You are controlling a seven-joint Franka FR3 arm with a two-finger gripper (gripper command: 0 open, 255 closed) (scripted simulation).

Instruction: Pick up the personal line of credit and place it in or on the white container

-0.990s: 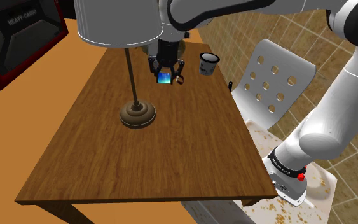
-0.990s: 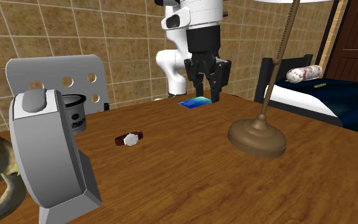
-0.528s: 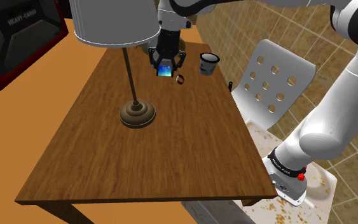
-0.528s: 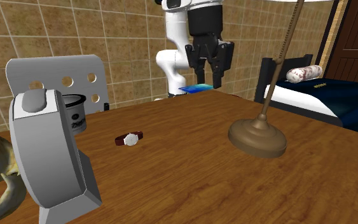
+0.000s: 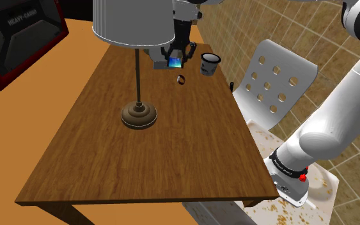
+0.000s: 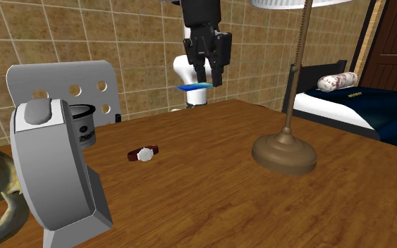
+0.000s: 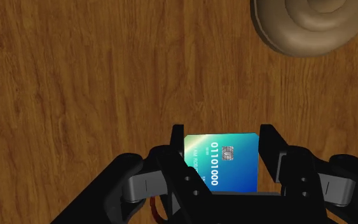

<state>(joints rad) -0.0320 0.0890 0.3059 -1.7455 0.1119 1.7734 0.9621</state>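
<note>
Gripper clasps card above table, lampshade seemingly close beside.

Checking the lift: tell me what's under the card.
The card, clasped by the end effector, hangs above bare wooden table. The patch directly beneath is hidden by the card in the wrist view.

Light even and fairly bright in all three views, falling from above: the table uniformly lit, a thin soft shadow ringing the lamp base well away from the gripper's jaws, a pale sheen on the card between them.
</note>
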